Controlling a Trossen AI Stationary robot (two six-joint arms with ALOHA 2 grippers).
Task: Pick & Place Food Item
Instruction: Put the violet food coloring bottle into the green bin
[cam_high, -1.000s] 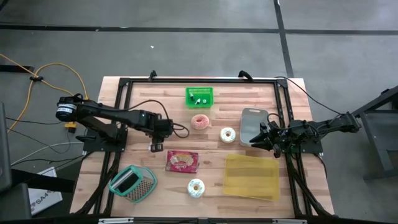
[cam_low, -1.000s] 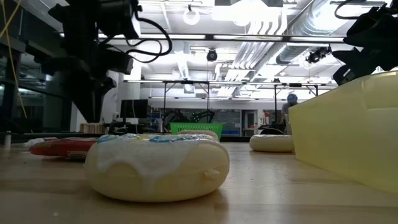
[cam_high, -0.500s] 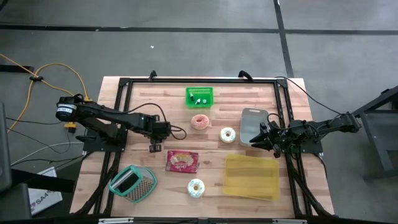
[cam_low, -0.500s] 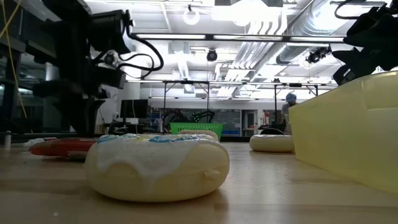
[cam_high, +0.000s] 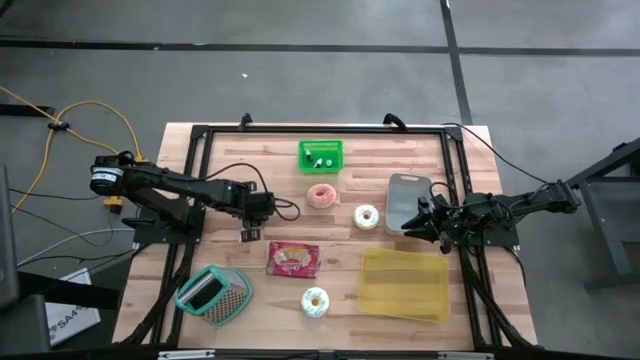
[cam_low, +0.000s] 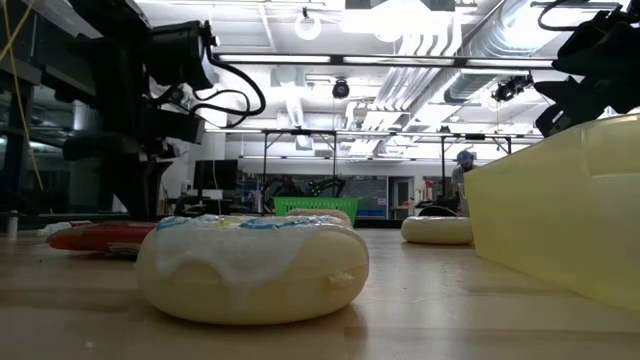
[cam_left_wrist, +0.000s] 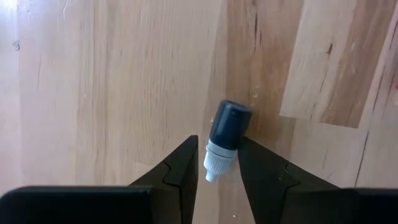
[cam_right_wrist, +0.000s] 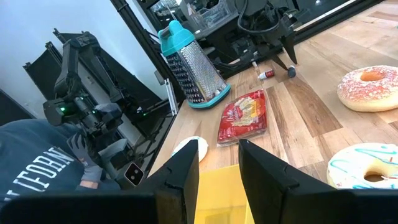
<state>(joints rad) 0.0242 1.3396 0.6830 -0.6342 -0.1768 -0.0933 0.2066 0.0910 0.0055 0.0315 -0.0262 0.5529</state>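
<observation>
A small bottle (cam_left_wrist: 225, 134) with a dark end and a white neck lies on the wooden table (cam_high: 230, 165), left of centre. My left gripper (cam_left_wrist: 217, 146) points steeply down over it, open, one finger on either side of the white neck; I cannot tell whether they touch. The food items lie apart from both grippers: a red snack packet (cam_high: 293, 259), a pink donut (cam_high: 321, 196), a white donut (cam_high: 367, 215) and an iced donut (cam_high: 315, 301). My right gripper (cam_high: 425, 222) waits level and open at the right, above a grey tray (cam_high: 405, 190).
A green basket (cam_high: 320, 155) stands at the far middle, a yellow container (cam_high: 405, 283) at the near right, and a teal-handled grater (cam_high: 213, 293) at the near left. A black frame (cam_high: 195, 160) runs round the table. A person sits beyond the table in the right wrist view.
My left gripper has sunk toward the table over the small bottle and shifted slightly toward the table's left edge, its finger gap unchanged. The bottle has stayed where it lay.
</observation>
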